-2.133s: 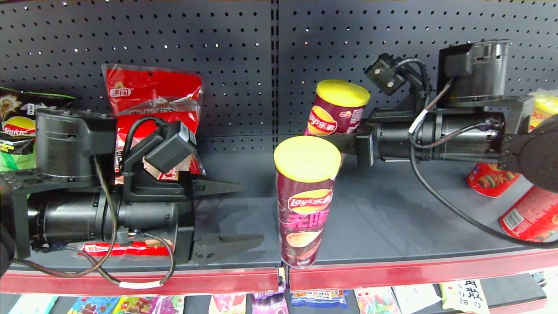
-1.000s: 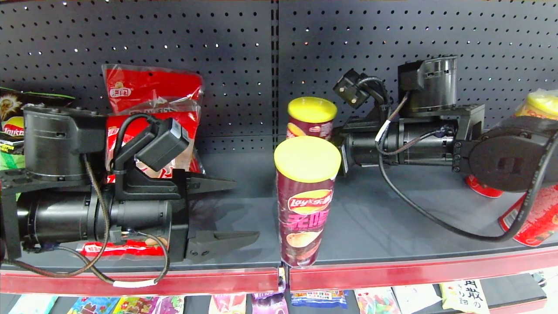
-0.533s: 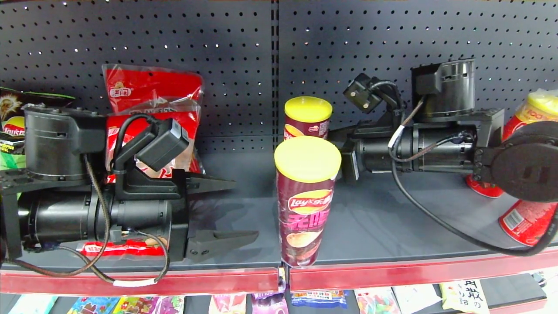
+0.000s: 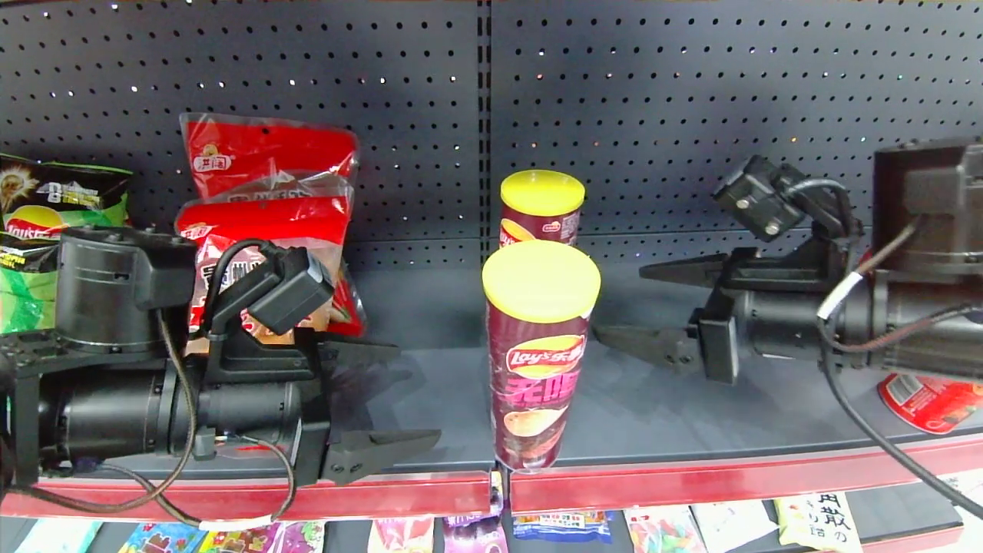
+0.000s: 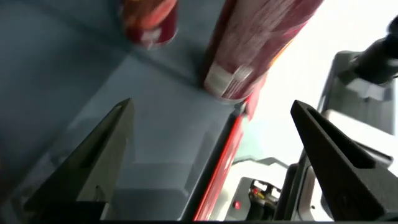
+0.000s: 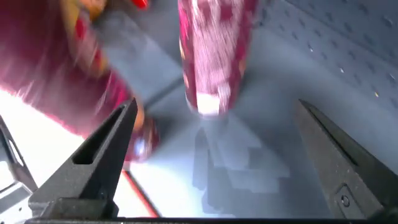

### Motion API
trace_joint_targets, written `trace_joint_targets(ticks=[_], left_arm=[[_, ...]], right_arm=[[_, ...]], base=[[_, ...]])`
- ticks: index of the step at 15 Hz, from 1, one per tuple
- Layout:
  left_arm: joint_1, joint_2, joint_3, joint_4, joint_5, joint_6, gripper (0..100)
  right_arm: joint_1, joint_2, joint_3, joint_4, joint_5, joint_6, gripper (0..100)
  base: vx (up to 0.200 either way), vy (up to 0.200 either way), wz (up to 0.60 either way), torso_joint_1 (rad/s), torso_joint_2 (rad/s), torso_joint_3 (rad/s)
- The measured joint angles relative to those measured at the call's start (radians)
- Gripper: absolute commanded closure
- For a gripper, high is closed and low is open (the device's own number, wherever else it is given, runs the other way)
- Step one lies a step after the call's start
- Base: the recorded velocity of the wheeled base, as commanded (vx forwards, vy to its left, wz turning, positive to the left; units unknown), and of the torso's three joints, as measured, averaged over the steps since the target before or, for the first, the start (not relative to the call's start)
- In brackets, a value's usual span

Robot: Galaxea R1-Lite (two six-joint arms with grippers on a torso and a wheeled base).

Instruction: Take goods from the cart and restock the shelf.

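Two purple chip cans with yellow lids stand upright on the grey shelf (image 4: 676, 399). The front can (image 4: 540, 361) is near the red shelf lip and the rear can (image 4: 542, 206) is straight behind it. My right gripper (image 4: 620, 301) hangs open to the right of the cans, apart from both. In the right wrist view the rear can (image 6: 214, 50) stands just beyond the right gripper (image 6: 216, 104). My left gripper (image 4: 399, 399) is open and holds nothing, left of the front can. In the left wrist view the left gripper (image 5: 211, 106) faces the front can (image 5: 249, 50).
Red snack bags (image 4: 269, 184) and a green chip bag (image 4: 38, 230) lean on the pegboard at the left. Red cans (image 4: 925, 399) stand at the far right. The red shelf lip (image 4: 691, 476) runs along the front, with packets on the shelf below.
The right gripper set the rear can upright behind the front can, let go and drew back to the right, now open. The left arm sank slightly.
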Motion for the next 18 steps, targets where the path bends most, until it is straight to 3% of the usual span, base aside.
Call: trace_joint_targets(ticks=[6, 9, 13, 18], left_arm=[[0.02, 0.008, 0.017, 0.0, 0.007, 0.006, 0], [0.014, 0.034, 0.009, -0.002, 0.059, 0.009, 0], [-0.02, 0.073, -0.006, 0.0, 0.152, 0.024, 0], [-0.06, 0.151, -0.083, 0.0, 0.161, 0.024, 0]], right_arm=[[-0.013, -0.284, 0.279, 0.004, -0.037, 0.008, 0], [-0.016, -0.408, 0.373, 0.004, -0.041, 0.008, 0], [-0.066, -0.499, 0.41, 0.002, -0.041, 0.018, 0], [-0.089, -0.526, 0.41, 0.001, -0.041, 0.055, 0]], base=[[0.0, 0.0, 0.0, 0.0, 0.0, 0.0], [0.0, 0.0, 0.0, 0.0, 0.0, 0.0], [0.0, 0.0, 0.0, 0.0, 0.0, 0.0], [0.0, 0.0, 0.0, 0.0, 0.0, 0.0]])
